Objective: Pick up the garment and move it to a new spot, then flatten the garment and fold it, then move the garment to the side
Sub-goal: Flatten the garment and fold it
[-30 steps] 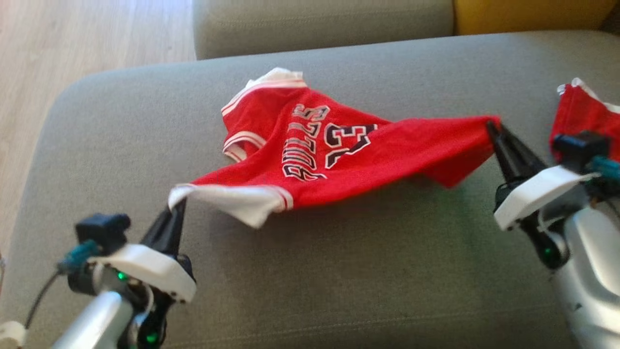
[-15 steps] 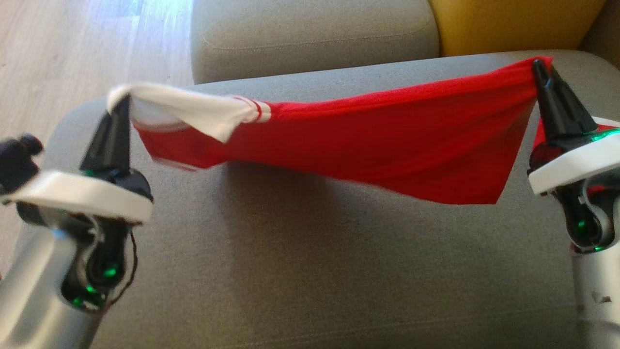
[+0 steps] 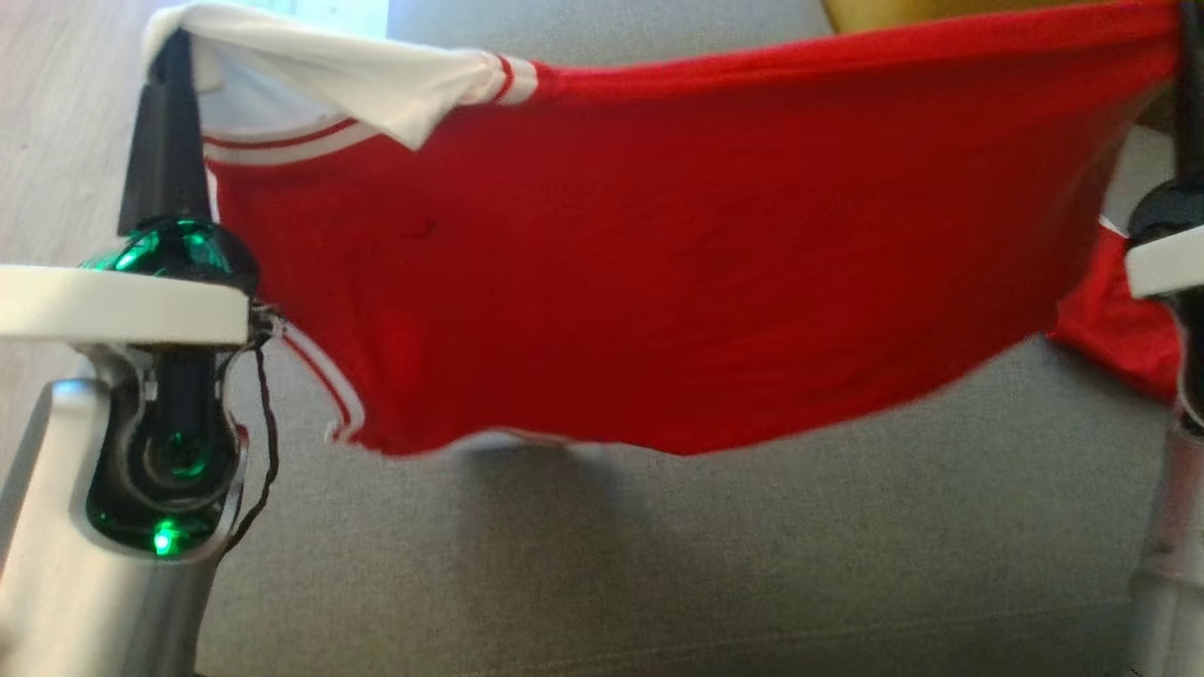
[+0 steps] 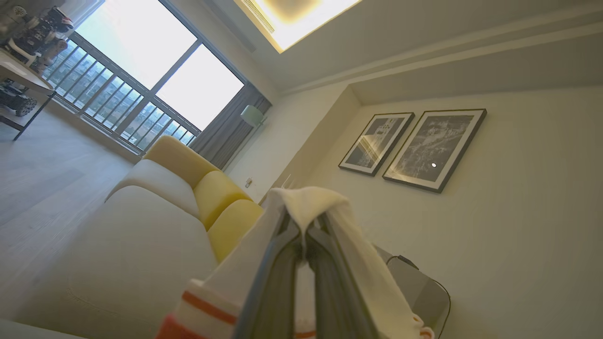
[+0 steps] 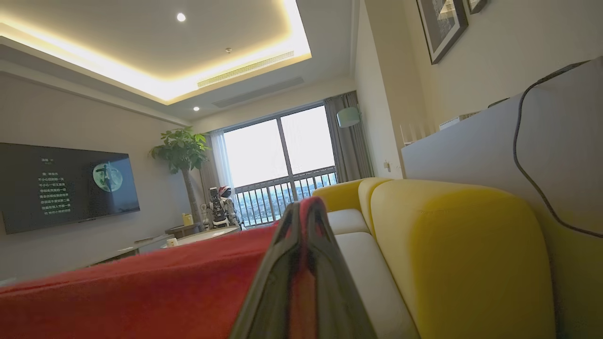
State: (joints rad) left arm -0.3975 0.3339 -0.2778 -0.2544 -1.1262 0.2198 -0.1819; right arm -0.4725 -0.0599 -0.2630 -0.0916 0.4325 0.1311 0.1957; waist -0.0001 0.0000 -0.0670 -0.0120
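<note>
Lifted higher than a moment ago, the red garment [image 3: 658, 263] now hangs stretched above the grey sofa seat [image 3: 658, 564]. Over the seat's left side, the left jaws pinch its white corner; over the right side, the right jaws clamp its red corner.

I count two grippers of my own: my left gripper [image 3: 169, 52] at ten o'clock in the head view and my right gripper [image 5: 301, 209]. Two garments [image 3: 658, 282]. Two framed pictures [image 4: 377, 143] at two o'clock in my left wrist view. My right wrist view gives one television [image 5: 68, 186] at nine o'clock, one potted plant [image 5: 181, 150], one floor lamp [image 5: 348, 117] and two ceiling spotlights [image 5: 181, 17].
</note>
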